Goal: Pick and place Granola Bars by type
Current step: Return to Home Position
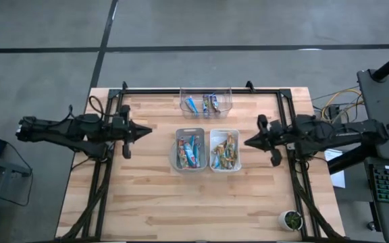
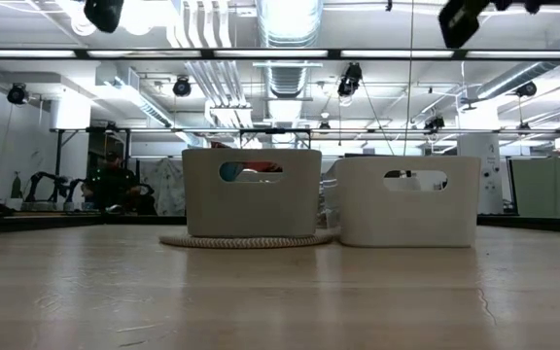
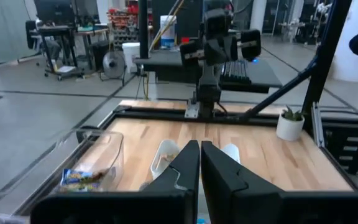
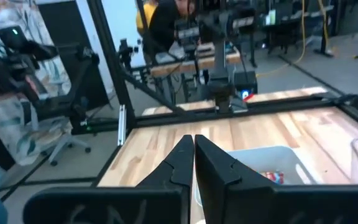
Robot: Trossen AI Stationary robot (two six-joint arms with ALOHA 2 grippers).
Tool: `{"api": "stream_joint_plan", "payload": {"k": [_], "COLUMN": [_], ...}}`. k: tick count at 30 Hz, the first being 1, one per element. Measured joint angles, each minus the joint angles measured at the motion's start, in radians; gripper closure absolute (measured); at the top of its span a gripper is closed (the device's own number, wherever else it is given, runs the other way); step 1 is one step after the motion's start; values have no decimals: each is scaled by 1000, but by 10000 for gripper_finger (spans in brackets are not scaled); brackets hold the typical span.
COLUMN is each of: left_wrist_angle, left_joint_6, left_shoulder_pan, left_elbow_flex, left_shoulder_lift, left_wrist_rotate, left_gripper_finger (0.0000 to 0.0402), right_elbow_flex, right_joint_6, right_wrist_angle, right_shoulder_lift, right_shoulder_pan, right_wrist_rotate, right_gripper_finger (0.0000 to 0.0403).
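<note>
Beside the binned Granola Bars (image 1: 193,150), left pincer (image 1: 147,128) and right pincer (image 1: 247,142) hang clenched.

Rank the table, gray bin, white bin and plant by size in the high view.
Largest: table.
Next: gray bin and white bin, which look alike.
Smallest: plant.

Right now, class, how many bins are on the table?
3. A clear bin sits by the edge of the table. A grey bin sits mid-table, with a white bin close beside it. None seems hidden.
</note>
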Motion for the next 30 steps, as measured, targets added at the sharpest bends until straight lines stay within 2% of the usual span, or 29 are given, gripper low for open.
{"api": "stream_joint_plan", "payload": {"k": [6, 10, 15, 23, 27, 30], "left_wrist_angle": [22, 104, 209, 342, 346, 315], "left_joint_6": [1, 8, 7, 21, -3, -7], "left_shoulder_pan": [0, 0, 0, 0, 0, 0], "left_elbow_flex": [-96, -176, -286, -417, -447, -461], "left_shoulder_lift": [-83, -128, -162, -186, -210, -248], "left_wrist_rotate": [0, 0, 4, 34, 107, 116], "left_gripper_finger": [401, 401, 401, 401, 401, 401], "right_elbow_flex": [-126, -208, -338, -477, -511, -512], "right_joint_6": [-4, -11, -33, -37, -30, -31], "right_wrist_angle": [0, 6, 136, 207, 207, 207], "right_shoulder_lift": [-175, -267, -365, -455, -491, -506], "right_shoulder_pan": [-6, -6, -6, -5, -5, -5], "right_wrist_rotate": [8, 7, 5, 5, 5, 5], "right_gripper_finger": [394, 394, 394, 394, 394, 394]}}
